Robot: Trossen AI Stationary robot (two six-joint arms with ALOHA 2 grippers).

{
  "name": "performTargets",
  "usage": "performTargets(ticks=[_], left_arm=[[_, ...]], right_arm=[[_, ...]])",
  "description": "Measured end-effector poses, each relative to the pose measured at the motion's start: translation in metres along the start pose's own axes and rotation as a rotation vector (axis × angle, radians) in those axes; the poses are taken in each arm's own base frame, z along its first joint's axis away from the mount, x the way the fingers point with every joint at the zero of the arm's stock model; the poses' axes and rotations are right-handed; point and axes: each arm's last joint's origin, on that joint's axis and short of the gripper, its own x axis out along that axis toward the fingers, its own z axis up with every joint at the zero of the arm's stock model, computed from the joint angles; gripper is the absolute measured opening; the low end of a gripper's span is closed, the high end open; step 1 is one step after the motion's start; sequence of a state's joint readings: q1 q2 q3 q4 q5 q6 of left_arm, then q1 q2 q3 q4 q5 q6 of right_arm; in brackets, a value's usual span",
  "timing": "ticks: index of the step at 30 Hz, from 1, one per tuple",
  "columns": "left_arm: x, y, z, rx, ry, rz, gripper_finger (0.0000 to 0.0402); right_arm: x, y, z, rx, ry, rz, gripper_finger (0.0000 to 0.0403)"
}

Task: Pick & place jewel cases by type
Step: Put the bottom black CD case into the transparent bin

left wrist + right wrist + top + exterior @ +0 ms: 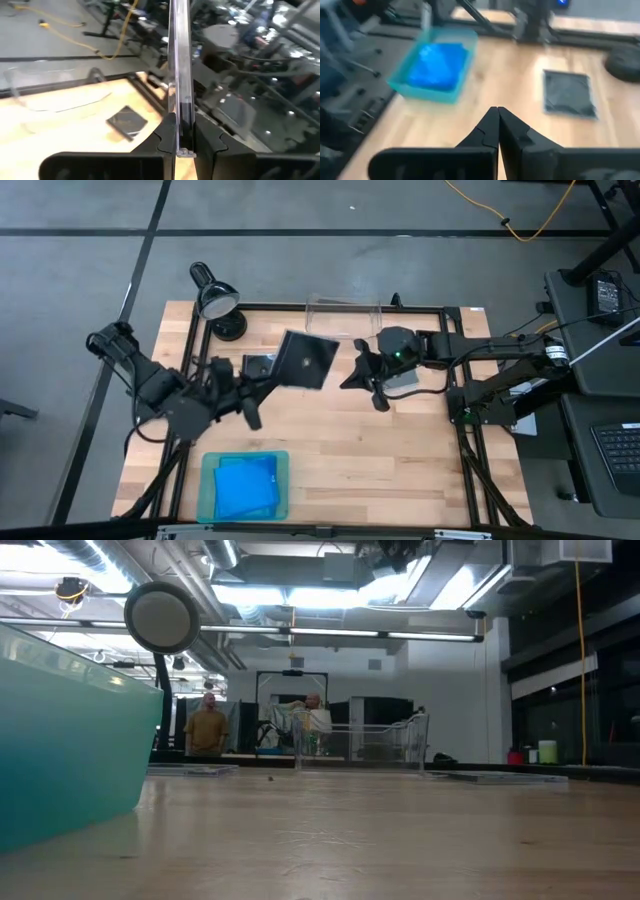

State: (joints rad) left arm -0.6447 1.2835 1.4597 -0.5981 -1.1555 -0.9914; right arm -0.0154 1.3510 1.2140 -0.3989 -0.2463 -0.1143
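With blue jewel cases (246,486) already stacked in the teal-green shallow tray (208,492) at the near bench (380,470) edge, the sort is on the grey type: left end effector (262,388) grips a square dark grey jewel case (305,360) edge-on, raised mid-bench. Right end effector (362,383) clenched, empty, nearby. Another grey case (258,366) lies flat. Next: carry it to the clear plastic bin (343,315) at the far edge, likely its home.

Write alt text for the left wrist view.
The left pincer grips a dark grey jewel case edge-on, held upright above the wooden table. A second dark grey case lies flat on the table beyond.
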Motion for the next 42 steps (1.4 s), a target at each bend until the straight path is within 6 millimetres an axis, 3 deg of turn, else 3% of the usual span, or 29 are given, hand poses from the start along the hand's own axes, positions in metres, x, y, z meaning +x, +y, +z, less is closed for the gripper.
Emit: performTargets(ticks=[10,21,32,42], left_arm=[[0.043,0.023,0.018,-0.015,-0.043,0.155,0.0025],[0.110,0.049,0.034,-0.046,-0.054,0.275,0.0026],[0.211,0.084,0.025,-0.045,-0.009,0.316,0.0026],[0.274,0.133,0.008,-0.065,0.072,0.403,0.0026]], right_arm=[[-0.007,0.000,-0.008,-0.109,0.091,-0.043,0.0007],[-0.062,-0.006,0.001,-0.234,-0.012,-0.130,0.0007],[-0.099,-0.001,0.005,-0.292,-0.104,-0.150,0.0007],[-0.115,0.005,0.002,-0.323,-0.112,-0.156,0.0007]])
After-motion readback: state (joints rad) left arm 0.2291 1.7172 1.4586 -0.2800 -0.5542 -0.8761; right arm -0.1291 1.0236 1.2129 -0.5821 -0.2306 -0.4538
